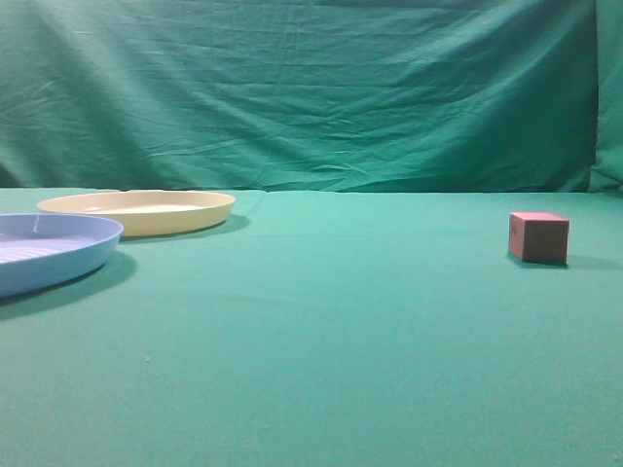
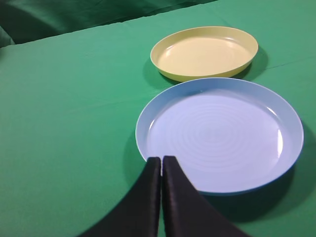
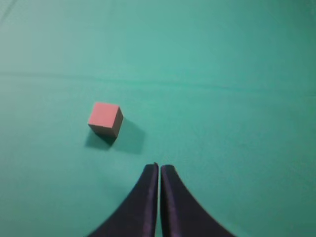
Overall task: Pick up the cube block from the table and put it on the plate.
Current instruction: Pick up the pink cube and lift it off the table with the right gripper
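The cube block [image 1: 538, 237] sits alone on the table [image 1: 321, 360], well apart from the plate [image 1: 138, 211], and looks light and rigid with flat, matte sides, so I judge two opposite side faces the best place to take hold. The right wrist view shows the right tool [image 3: 159, 168] with jaws pressed together, empty, near the block but short of it. Only the left wrist view shows the left tool [image 2: 161, 160], likewise closed on nothing, at the near rim of the blue plate [image 2: 222, 136], with the plate just beyond.
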`<state>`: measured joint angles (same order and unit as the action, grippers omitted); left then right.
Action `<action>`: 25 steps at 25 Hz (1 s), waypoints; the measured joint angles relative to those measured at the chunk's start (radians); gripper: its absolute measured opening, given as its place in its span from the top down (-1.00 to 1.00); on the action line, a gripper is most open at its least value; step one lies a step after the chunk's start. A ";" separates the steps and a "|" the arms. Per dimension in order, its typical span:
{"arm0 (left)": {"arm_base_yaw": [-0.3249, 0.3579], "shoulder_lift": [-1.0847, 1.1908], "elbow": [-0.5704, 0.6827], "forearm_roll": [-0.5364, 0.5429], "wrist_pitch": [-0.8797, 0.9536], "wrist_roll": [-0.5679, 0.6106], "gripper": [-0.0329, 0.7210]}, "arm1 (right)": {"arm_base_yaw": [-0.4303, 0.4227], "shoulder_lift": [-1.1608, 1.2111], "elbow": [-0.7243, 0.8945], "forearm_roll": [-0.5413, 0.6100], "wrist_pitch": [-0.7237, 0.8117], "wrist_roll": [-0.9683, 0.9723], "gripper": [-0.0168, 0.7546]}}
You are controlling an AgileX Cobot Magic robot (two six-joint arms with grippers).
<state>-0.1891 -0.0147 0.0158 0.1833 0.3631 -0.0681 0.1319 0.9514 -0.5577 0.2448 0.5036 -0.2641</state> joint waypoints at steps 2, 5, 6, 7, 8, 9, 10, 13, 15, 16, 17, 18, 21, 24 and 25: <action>0.000 0.000 0.000 0.000 0.000 0.000 0.91 | 0.048 0.096 -0.076 0.000 0.040 -0.028 0.96; 0.000 0.000 0.000 0.000 0.000 0.000 0.91 | 0.127 0.238 -0.161 -0.029 0.048 -0.032 0.96; 0.000 0.000 0.000 0.000 0.000 0.000 0.91 | 0.142 0.287 -0.181 -0.038 0.041 -0.030 0.96; 0.000 0.000 0.000 0.000 0.000 0.000 0.91 | 0.147 0.335 -0.205 -0.040 0.033 -0.028 0.96; 0.000 0.000 0.000 0.000 0.000 0.000 0.91 | 0.149 0.375 -0.228 -0.043 0.028 -0.028 0.96; 0.000 0.000 0.000 0.000 0.000 0.000 0.91 | 0.151 0.422 -0.250 -0.044 0.027 -0.028 0.96; 0.000 0.000 0.000 0.000 0.000 0.000 0.91 | 0.153 0.466 -0.267 -0.044 0.026 -0.028 0.83; 0.000 0.000 0.000 0.000 0.000 0.000 0.91 | 0.155 0.576 -0.319 -0.044 0.023 -0.032 0.30; 0.000 0.000 0.000 0.000 0.000 0.000 0.91 | 0.159 0.643 -0.354 -0.044 0.019 -0.036 -0.19; 0.000 0.000 0.000 0.000 0.000 0.000 0.91 | 0.159 0.666 -0.370 -0.044 0.019 -0.038 -0.45; 0.000 0.000 0.000 0.000 0.000 0.000 0.91 | 0.159 0.693 -0.383 -0.044 0.019 -0.040 -0.61; 0.000 0.000 0.000 0.000 0.000 0.000 0.91 | 0.160 0.716 -0.395 -0.043 0.015 -0.040 -0.69; 0.000 0.000 0.000 0.000 0.000 0.000 0.91 | 0.161 0.773 -0.426 -0.041 0.007 -0.045 -0.72; 0.000 0.000 0.000 0.000 0.000 0.000 0.91 | 0.166 0.824 -0.454 -0.039 -0.002 -0.051 -0.72; 0.000 0.000 0.000 0.000 0.000 0.000 0.91 | 0.168 0.842 -0.462 -0.037 -0.007 -0.051 -0.72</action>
<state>-0.1891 -0.0147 0.0158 0.1833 0.3631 -0.0681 0.2997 1.7930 -1.0193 0.2079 0.4967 -0.3153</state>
